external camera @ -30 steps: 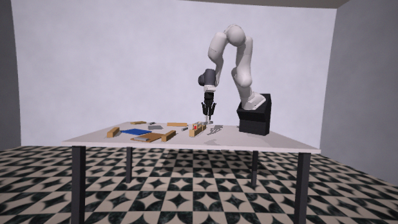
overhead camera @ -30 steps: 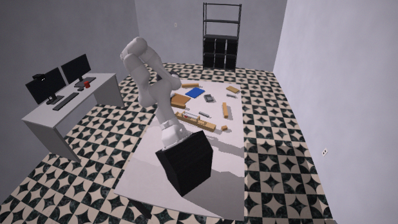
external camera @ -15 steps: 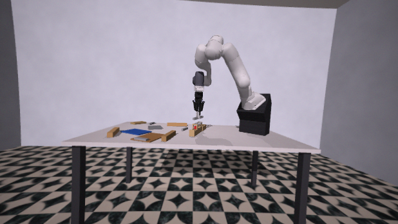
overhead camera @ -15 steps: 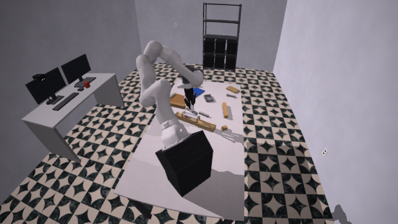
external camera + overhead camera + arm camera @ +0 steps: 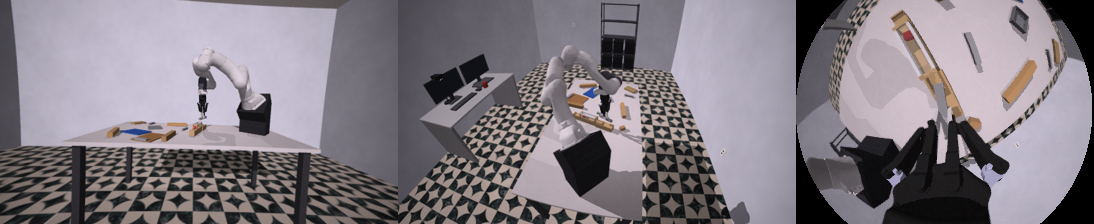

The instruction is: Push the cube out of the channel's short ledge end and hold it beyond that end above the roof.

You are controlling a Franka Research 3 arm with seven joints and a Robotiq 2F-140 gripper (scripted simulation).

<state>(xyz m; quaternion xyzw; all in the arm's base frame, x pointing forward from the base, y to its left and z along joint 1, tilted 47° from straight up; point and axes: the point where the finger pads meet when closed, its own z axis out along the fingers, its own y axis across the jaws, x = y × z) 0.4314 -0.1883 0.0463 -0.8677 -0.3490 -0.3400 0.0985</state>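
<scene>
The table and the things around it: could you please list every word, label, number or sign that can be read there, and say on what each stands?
None can be read in any view.
Blue sheet on the table: plain, no print visible.
Wooden blocks and channel: no markings visible.
Monitors on the desk: dark screens, nothing shown.
Wall socket: too small to tell.

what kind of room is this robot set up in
Most likely a lab or office workroom: a grey desk with two monitors and a keyboard, a black shelf unit against the far wall, and the arm's white work table on a checkered tile floor.
</scene>
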